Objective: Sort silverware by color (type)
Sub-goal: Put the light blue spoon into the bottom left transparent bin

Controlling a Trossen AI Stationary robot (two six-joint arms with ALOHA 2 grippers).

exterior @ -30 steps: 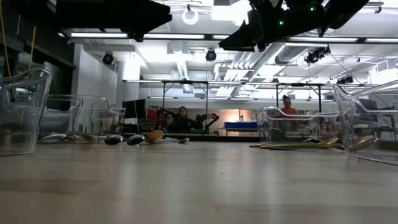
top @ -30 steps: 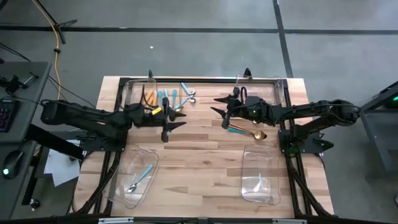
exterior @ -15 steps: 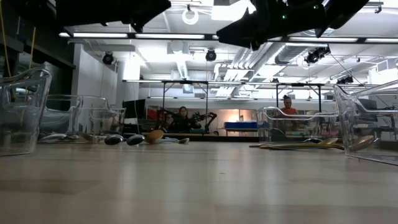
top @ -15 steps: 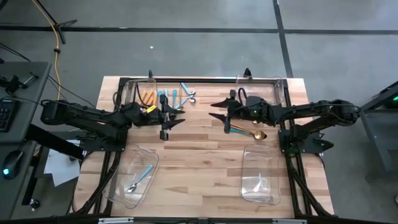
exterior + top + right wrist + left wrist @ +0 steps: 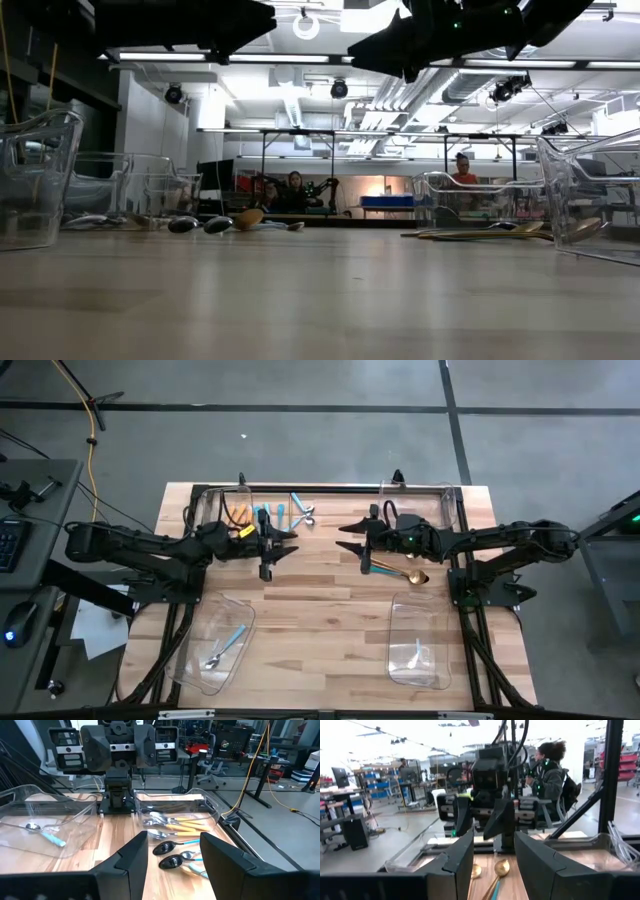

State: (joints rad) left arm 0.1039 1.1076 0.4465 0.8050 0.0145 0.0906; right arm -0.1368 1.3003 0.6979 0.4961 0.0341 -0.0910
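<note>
Both grippers hover open above the table's middle, facing each other, holding nothing. My left gripper (image 5: 283,544) is just near of a loose pile of silverware (image 5: 272,515): orange-handled, light-blue-handled and teal-handled black pieces lying partly inside the far-left clear bin (image 5: 215,510). My right gripper (image 5: 345,537) is left of a gold spoon (image 5: 412,574) lying flat with another piece beside it. The right wrist view shows the pile (image 5: 175,825) and two black spoons (image 5: 170,854). The left wrist view shows gold spoons (image 5: 499,868) on the table.
A near-left clear bin (image 5: 190,660) holds a light-blue-handled spoon (image 5: 228,644); a near-right bin (image 5: 440,660) holds another spoon (image 5: 416,656). A far-right bin (image 5: 452,505) stands behind the right arm. Bare wood lies between the near bins. People show in the room beyond.
My left gripper has moved a little toward the far edge and the silverware pile. My right gripper has shifted slightly toward the near edge. No silverware has moved.
</note>
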